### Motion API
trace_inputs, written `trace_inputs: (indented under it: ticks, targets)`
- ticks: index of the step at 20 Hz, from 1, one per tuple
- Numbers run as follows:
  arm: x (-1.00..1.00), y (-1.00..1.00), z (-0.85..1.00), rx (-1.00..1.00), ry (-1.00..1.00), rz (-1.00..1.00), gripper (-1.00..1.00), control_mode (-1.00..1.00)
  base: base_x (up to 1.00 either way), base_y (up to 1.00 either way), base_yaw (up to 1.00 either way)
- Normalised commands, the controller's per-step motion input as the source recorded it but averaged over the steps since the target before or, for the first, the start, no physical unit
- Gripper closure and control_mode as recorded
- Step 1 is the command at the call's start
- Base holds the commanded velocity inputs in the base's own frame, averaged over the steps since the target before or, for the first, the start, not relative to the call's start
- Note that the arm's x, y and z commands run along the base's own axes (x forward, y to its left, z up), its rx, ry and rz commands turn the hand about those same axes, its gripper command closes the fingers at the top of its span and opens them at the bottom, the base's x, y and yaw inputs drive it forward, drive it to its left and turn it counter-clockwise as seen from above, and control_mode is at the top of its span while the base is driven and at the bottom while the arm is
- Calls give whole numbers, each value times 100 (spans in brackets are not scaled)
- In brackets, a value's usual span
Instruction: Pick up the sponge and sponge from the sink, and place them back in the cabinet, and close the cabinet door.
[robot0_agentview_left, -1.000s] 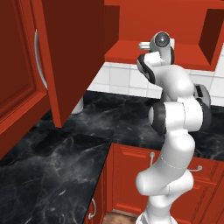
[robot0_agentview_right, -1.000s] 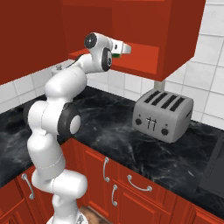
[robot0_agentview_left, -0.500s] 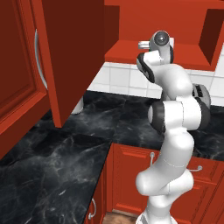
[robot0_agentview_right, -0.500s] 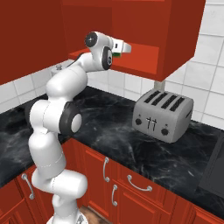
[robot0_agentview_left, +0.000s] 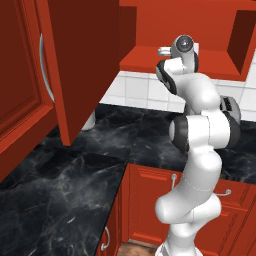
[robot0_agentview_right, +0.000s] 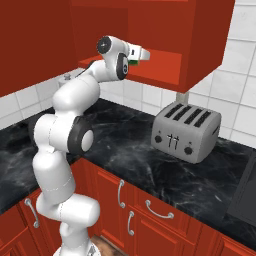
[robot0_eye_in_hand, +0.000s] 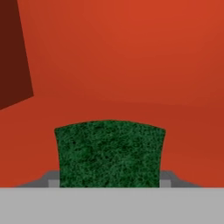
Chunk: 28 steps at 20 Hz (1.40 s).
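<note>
Surface (robot0_agentview_right: 130, 150): black marbled stone, running along the wall and round the corner, red base cupboards (robot0_agentview_right: 150, 220) with silver handles beneath.
Cabinet (robot0_agentview_right: 165, 35): glossy red wall unit, standing open, plain red shelf (robot0_agentview_right: 160, 65) inside, seen from above in both base views.
Cabinet door (robot0_agentview_left: 75, 65): swung wide open, hanging out over the surface at the left of the left base view, curved silver handle on the neighbouring red door just beside it.
Arm (robot0_agentview_right: 70, 130): white with dark joints, reaching up from the base, wrist at shelf height, hand pushed in over the front edge of the shelf.
Toaster (robot0_agentview_right: 186, 132): silver four-slot, sitting on the surface below the cabinet, well apart from the arm.
Gripper (robot0_agentview_right: 134, 61): level with the shelf, pointing into the cabinet; clamped on the sponge, fingers (robot0_eye_in_hand: 50, 179) peeking out grey at either side of it in the hand view.
Sponge (robot0_eye_in_hand: 109, 154): dark green face toward the hand camera, held between the fingers, red cabinet interior right behind it; a sliver of green (robot0_agentview_right: 133, 62) at the hand in the right base view. Touching the shelf or not: cannot tell.
</note>
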Motion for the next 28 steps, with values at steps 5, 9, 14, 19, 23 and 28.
trace_inputs:
  ticks: [5,9,14,19,23,28]
  targets:
    - [0,0,0,0,0,0,-100,-100,0,0,0]
    - [0,0,0,0,0,0,-100,-100,0,0,0]
    - [0,0,0,0,0,0,-100,-100,0,0,0]
    - [-14,0,0,0,-2,0,-100,-100,0,0,0]
    - [-37,0,0,0,-5,0,-100,-100,0,0,0]
    - [-48,0,0,0,-6,0,-100,-100,0,0,0]
